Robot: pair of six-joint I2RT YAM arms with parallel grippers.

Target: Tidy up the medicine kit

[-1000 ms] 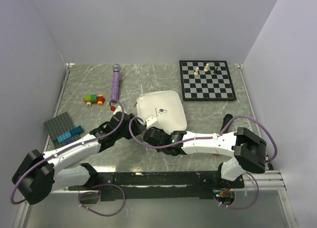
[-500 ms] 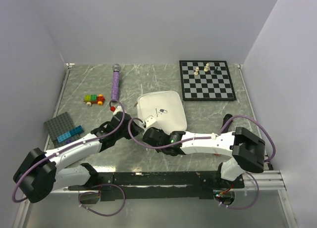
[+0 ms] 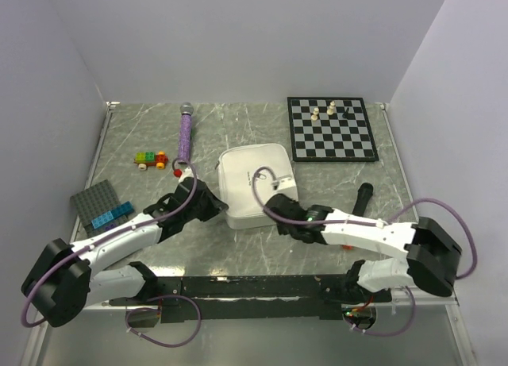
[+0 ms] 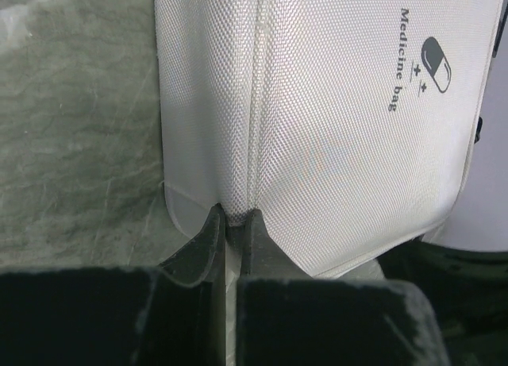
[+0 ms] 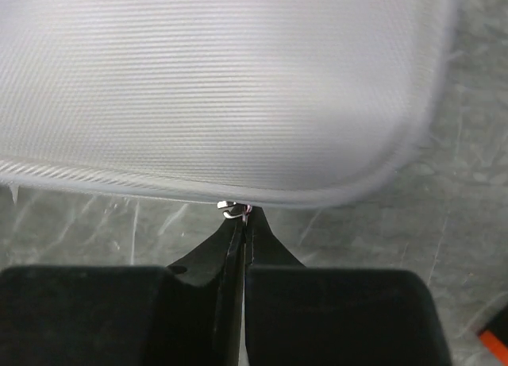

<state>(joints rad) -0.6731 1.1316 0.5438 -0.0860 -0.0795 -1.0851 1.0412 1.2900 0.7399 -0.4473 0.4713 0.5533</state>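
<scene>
White rounded-square woven-fabric medicine kit (image 3: 252, 182) lies centre frame in the top view, lid down, lower left of the black-and-white chessboard (image 3: 331, 129). Left gripper (image 4: 230, 223) is pinched narrow on the kit's side seam at its lower-left edge. Right gripper (image 5: 240, 220) is closed tight on the small metal zip pull (image 5: 229, 210) near the lower-right corner. Case looks light and soft-walled, apt to slide and buckle. Best worked by the pull tab, with the seam held as anchor.

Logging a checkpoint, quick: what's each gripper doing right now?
Left gripper: closed, pinching the medicine kit at its seam.
Right gripper: closed on the zipper pull.
</scene>
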